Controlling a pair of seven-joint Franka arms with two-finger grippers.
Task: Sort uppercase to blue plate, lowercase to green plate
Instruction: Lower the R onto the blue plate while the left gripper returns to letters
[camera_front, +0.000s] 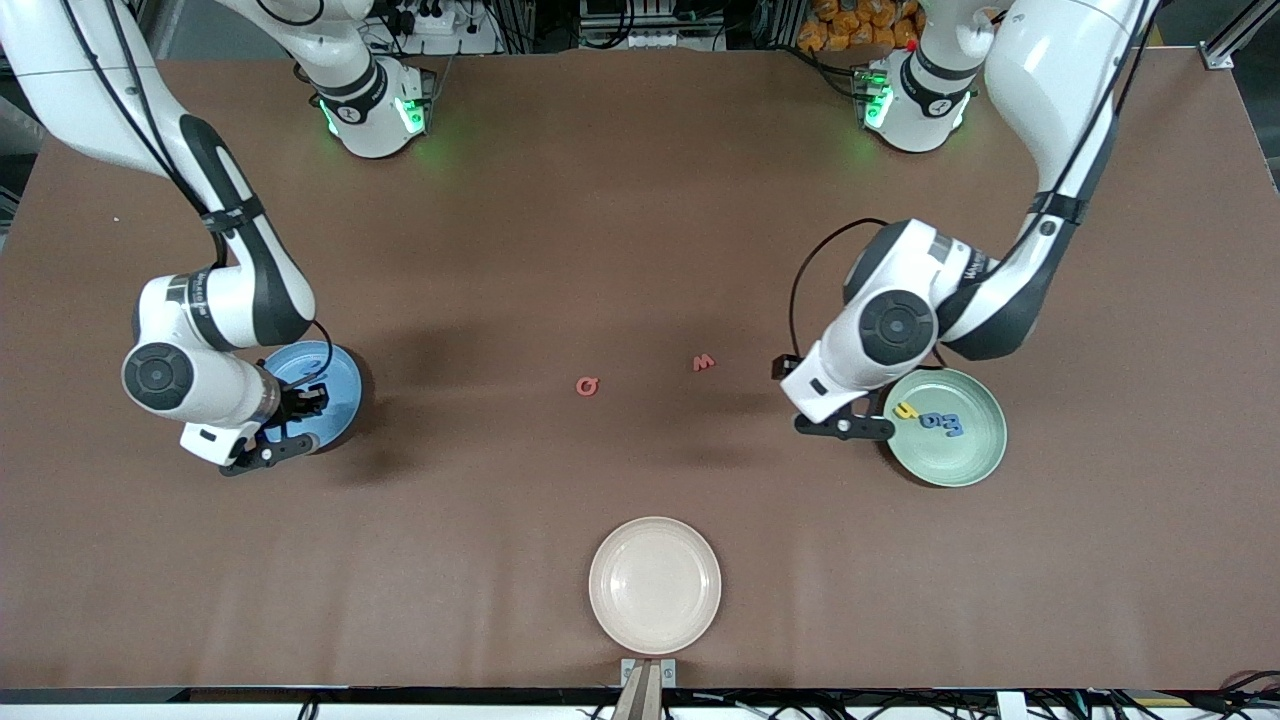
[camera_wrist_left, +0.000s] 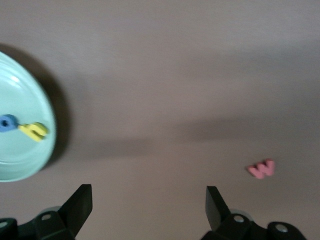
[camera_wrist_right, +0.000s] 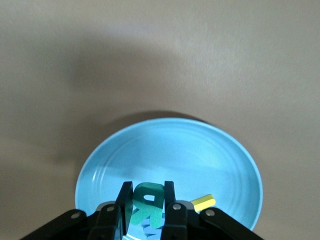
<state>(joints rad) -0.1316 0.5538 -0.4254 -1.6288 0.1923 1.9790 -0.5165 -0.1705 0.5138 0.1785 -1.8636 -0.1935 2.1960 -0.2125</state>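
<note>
On the brown bench three round plates are sitting: a sky-blue shallow plate (camera_front: 342, 392) at nine o'clock of the front view, toward the right arm's end; a pale mint-green shallow plate (camera_front: 965, 455) at three o'clock, toward the left arm's end; and a cream plate (camera_front: 655, 585) at six o'clock, close to the bench edge nearest the front camera.

Two red foam letters are lying on open bench between the coloured plates, a capital Q (camera_front: 587, 386) and a small w (camera_front: 704, 362), well apart from each other and from every plate.

Three small letters are resting in the green plate: one yellow h (camera_front: 906, 410) and two blue ones (camera_front: 944, 423) just beside it.

The right hand (camera_front: 300, 405) is hovering over the blue plate. Only the right wrist view is showing that it is pinching a teal foam capital letter (camera_wrist_right: 147, 204) upright between narrow fingers, with one yellow piece (camera_wrist_right: 204, 202) lying in the plate.

The left hand (camera_front: 845, 427) is hanging over bare bench just beside the green plate's rim. The left wrist view is showing its fingers (camera_wrist_left: 80, 202) spread wide and holding nothing, with the w at four o'clock.
</note>
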